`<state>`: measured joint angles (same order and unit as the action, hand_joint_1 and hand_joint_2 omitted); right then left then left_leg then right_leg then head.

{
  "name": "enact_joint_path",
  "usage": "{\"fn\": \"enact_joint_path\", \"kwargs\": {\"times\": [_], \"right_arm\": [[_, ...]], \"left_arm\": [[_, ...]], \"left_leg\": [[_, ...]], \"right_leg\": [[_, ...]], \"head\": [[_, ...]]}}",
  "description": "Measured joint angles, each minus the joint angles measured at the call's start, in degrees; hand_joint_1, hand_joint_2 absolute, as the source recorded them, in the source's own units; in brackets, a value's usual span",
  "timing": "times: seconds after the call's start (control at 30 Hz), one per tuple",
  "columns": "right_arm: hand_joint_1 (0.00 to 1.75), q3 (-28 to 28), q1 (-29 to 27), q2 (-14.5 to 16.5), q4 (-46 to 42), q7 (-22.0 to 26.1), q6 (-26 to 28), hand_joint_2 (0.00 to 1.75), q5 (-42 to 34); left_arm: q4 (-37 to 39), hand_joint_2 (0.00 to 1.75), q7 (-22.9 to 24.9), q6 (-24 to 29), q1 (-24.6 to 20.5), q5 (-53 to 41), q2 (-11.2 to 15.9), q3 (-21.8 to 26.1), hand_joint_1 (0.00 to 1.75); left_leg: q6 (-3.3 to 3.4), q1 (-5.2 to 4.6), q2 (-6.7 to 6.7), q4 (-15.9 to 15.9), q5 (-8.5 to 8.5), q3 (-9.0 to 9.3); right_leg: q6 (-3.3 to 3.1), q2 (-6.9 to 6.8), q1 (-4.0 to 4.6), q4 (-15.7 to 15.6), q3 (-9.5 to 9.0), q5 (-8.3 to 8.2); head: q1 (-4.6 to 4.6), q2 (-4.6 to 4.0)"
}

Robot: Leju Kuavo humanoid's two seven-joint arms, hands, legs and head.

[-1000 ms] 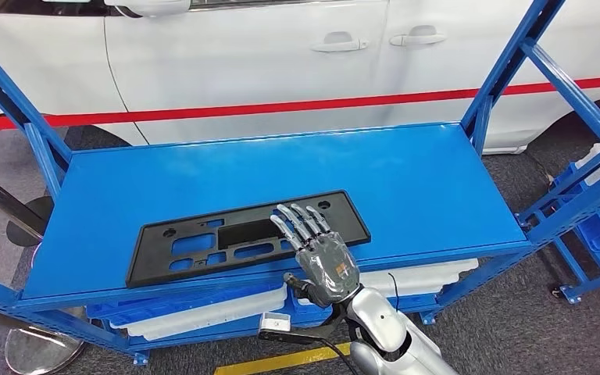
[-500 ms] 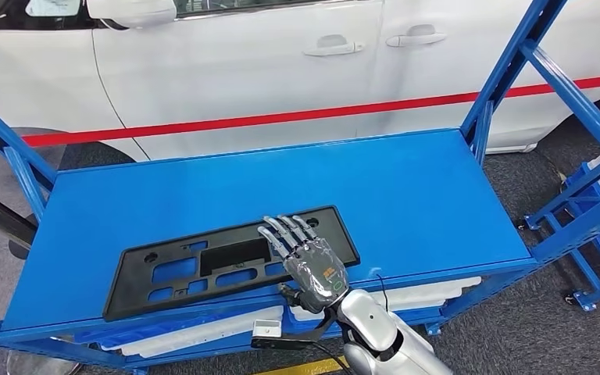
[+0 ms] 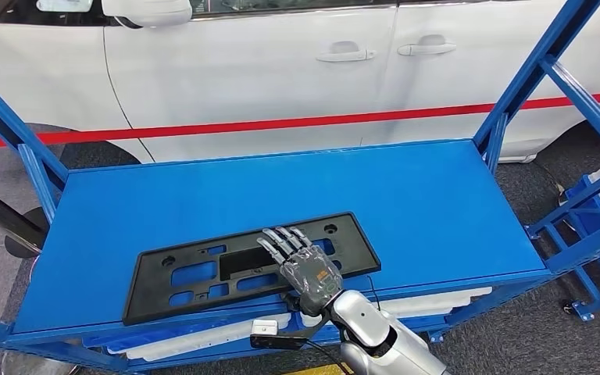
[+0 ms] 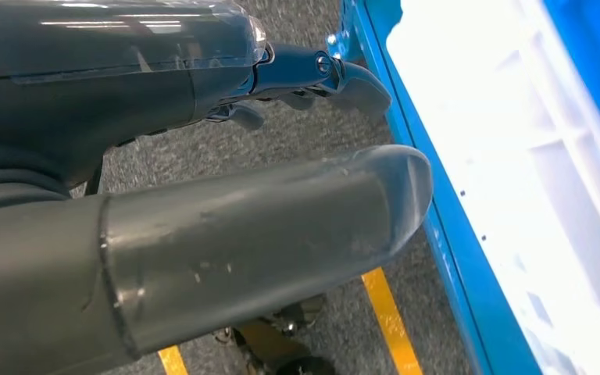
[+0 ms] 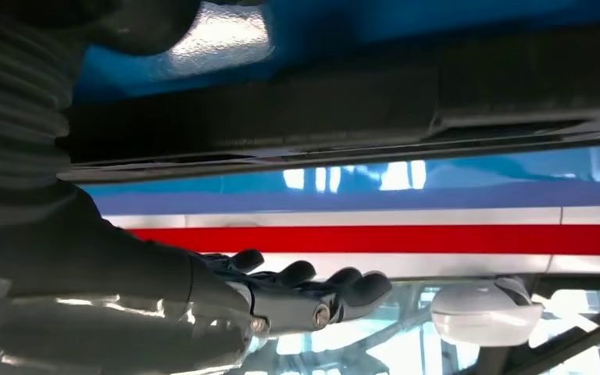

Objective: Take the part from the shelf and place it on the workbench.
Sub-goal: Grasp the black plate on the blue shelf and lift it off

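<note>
Item: black part (image 3: 203,273) on blue shelf (image 3: 437,203), under our right hand (image 3: 306,269); fingers held above it, grasp unclear. Left hand (image 4: 203,234): empty.

The whole head view shifts between the pictures, so I see the camera moves. My right hand (image 3: 306,268) is now further in over the part (image 3: 251,265), a little further left, with the fingers (image 3: 280,244) still reaching to its back edge.

The right arm (image 3: 383,336) reaches forward from below, its right hand (image 3: 303,266) palm down with fingers (image 3: 277,244) extended and slightly apart. The left hand (image 4: 203,180) hangs low, fingers loosely spread.
</note>
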<state>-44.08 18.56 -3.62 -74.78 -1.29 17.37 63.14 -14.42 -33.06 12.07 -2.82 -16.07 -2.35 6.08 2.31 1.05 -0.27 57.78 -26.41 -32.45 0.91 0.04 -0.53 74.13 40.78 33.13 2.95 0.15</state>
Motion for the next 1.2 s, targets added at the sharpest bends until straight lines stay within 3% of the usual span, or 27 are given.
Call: {"fn": "enact_joint_path", "kwargs": {"times": [0.07,0.13,0.2,0.3,0.33,0.4,0.43,0.47,0.5,0.53,0.6,0.67,0.8,0.87,0.93,0.97,1.0,1.03,1.13,1.2], "right_arm": [[0.86,-0.01,0.63,0.28,1.02,-0.58,-0.32,1.75,0.13],[1.73,-0.02,1.28,0.75,2.03,-1.1,-0.72,1.75,0.43],[1.75,-0.03,1.74,1.16,2.98,-1.75,-1.25,1.75,0.58],[1.75,0.05,2.77,1.68,4.34,-2.78,-2.91,1.75,-0.07],[1.75,0.15,3.19,1.83,4.81,-3.01,-3.37,1.75,-0.39],[1.75,0.49,3.77,1.99,5.66,-3.28,-3.79,1.75,-0.91],[1.75,0.69,3.91,2.05,5.96,-3.31,-3.87,1.75,-1.11],[1.75,0.88,3.99,2.09,6.17,-3.31,-3.89,1.75,-1.26],[1.75,1.08,4.09,2.13,6.3,-3.29,-3.91,1.75,-1.37],[1.75,1.28,4.22,2.14,6.37,-3.27,-3.93,1.75,-1.46],[1.75,1.72,4.46,2.15,6.41,-3.26,-3.98,1.75,-1.75],[1.75,2.29,4.53,2.14,6.41,-3.27,-3.86,1.75,-2.13],[1.75,3.37,4.38,2.12,6.41,-3.22,-3.57,1.75,-2.82],[1.75,3.89,4.29,2.11,6.39,-2.9,-3.5,1.75,-3.54],[1.75,4.39,3.96,2.11,6.2,-1.97,-3.38,1.75,-5.17],[1.75,4.7,3.69,2.11,5.86,-1.05,-3.34,1.75,-6.86],[1.75,5.06,3.43,2.11,5.23,0.24,-3.37,1.75,-9.21],[1.75,5.41,3.23,2.11,4.29,1.6,-3.55,1.75,-12.06],[1.75,6.16,2.73,2.2,0.16,4.26,-4.25,1.75,-20.12],[1.75,6.55,1.63,2.29,-3.42,6.89,-3.85,1.75,-26.29]], "left_arm": [[0.01,0.0,-0.08,-0.06,0.02,-0.27,-0.09,0.0,0.0],[0.01,0.0,-0.16,-0.35,-0.11,-0.36,-0.14,0.01,0.0],[0.02,0.0,-0.16,-0.6,-0.21,-0.57,-0.14,0.04,0.0],[0.02,0.0,-0.07,-0.71,-0.26,-0.92,-0.04,0.1,0.0],[0.02,0.0,-0.04,-0.79,-0.29,-0.98,-0.02,0.14,0.0],[0.02,0.0,-0.03,-0.87,-0.25,-1.03,-0.02,0.33,0.0],[0.05,0.0,-0.03,-0.81,-0.17,-1.04,-0.01,0.48,0.0],[0.11,0.0,-0.06,-0.73,-0.06,-1.01,-0.01,0.65,0.0],[0.17,0.0,-0.1,-0.65,0.04,-0.98,0.0,0.82,0.0],[0.22,0.0,-0.14,-0.6,0.09,-0.96,0.03,0.96,0.0],[0.26,0.0,-0.19,-0.6,0.09,-0.91,0.08,1.19,0.0],[0.28,0.0,-0.25,-0.56,0.09,-0.9,0.09,1.39,0.0],[0.36,0.0,-0.39,-0.41,0.24,-0.95,-0.01,1.78,0.0],[0.37,0.0,-0.42,-0.43,0.19,-0.91,-0.05,2.09,0.0],[0.39,0.0,-0.42,-0.5,0.24,-0.83,-0.01,2.43,0.0],[0.42,0.0,-0.42,-0.51,0.31,-0.75,0.02,2.6,0.0],[0.46,0.0,-0.45,-0.51,0.41,-0.61,0.03,2.77,0.0],[0.52,0.0,-0.54,-0.49,0.49,-0.47,0.04,2.98,0.0],[0.72,0.0,-1.19,-0.28,0.56,-0.12,-0.02,3.7,0.0],[0.77,0.0,-1.71,0.07,0.67,0.17,-0.04,4.21,0.0]], "left_leg": [[-0.23,0.0,-0.06,0.02,-0.27,0.42],[-0.74,-0.2,-0.1,0.17,-0.59,0.59],[-1.39,-0.38,-0.11,0.13,-0.68,0.55],[-2.33,-0.27,-0.07,1.03,-1.64,0.31],[-2.6,-0.21,-0.06,3.17,-3.03,-0.62],[-3.05,-0.1,-0.04,10.55,-6.83,-4.08],[-3.2,-0.06,-0.03,14.22,-8.17,-5.84],[-3.29,-0.05,-0.03,16.25,-8.42,-6.84],[-3.3,-0.05,-0.03,15.99,-7.48,-6.74],[-3.24,-0.03,-0.02,13.32,-5.54,-5.47],[-2.96,-0.08,-0.02,5.0,-1.72,-1.43],[-2.4,-0.27,-0.07,0.46,-0.5,0.7],[-0.81,-0.21,0.06,-0.36,-0.03,0.81],[-0.13,-0.08,0.25,-0.61,0.31,0.67],[0.11,-0.14,0.34,-0.58,0.39,0.41],[0.14,-0.16,0.36,-0.57,0.4,0.37],[0.12,-0.17,0.37,-0.54,0.39,0.41],[0.06,-0.17,0.38,-0.52,0.35,0.51],[-0.39,-0.24,0.41,-0.37,0.15,0.76],[-1.02,-0.33,0.38,-0.27,0.13,0.57]], "right_leg": [[-0.39,-0.01,-0.03,-7.36,-3.3,-4.36],[-0.85,0.01,0.19,-13.82,-6.3,-6.64],[-1.11,0.09,0.47,-15.27,-6.89,-6.59],[-1.94,0.11,0.09,-15.96,-7.15,-6.99],[-2.23,0.04,-0.09,-16.27,-7.29,-7.14],[-2.5,-0.1,-0.1,-16.4,-7.34,-7.22],[-2.53,-0.13,-0.07,-16.39,-7.33,-7.21],[-2.54,-0.15,-0.04,-16.38,-7.37,-7.2],[-2.53,-0.15,-0.03,-16.36,-7.46,-7.18],[-2.47,-0.13,-0.04,-16.31,-7.59,-7.13],[-2.17,-0.08,0.08,-16.05,-7.74,-6.92],[-1.62,0.01,0.29,-15.77,-7.62,-6.81],[-0.37,0.13,0.23,-14.99,-7.27,-6.19],[0.1,0.13,0.1,-10.19,-5.17,-3.01],[0.36,0.12,0.05,-2.61,-1.68,0.63],[0.42,0.11,0.02,-0.08,-0.54,1.36],[0.4,0.11,0.0,0.25,-0.46,0.87],[0.29,0.1,-0.03,-1.68,-1.5,-0.59],[-0.44,0.02,0.1,-12.81,-7.12,-5.37],[-0.87,-0.06,0.44,-15.9,-8.45,-6.01]], "head": [[0.0,0.0],[-0.01,0.0],[-0.02,0.0],[-0.03,0.0],[-0.04,0.0],[-0.04,0.0],[-0.04,0.0],[-0.04,0.0],[-0.04,0.0],[-0.04,0.0],[-0.04,0.0],[-0.03,0.0],[-0.01,0.0],[-0.01,0.0],[-0.02,0.0],[-0.02,0.0],[-0.02,0.0],[-0.02,0.0],[-0.01,0.0],[-0.01,0.0]]}}
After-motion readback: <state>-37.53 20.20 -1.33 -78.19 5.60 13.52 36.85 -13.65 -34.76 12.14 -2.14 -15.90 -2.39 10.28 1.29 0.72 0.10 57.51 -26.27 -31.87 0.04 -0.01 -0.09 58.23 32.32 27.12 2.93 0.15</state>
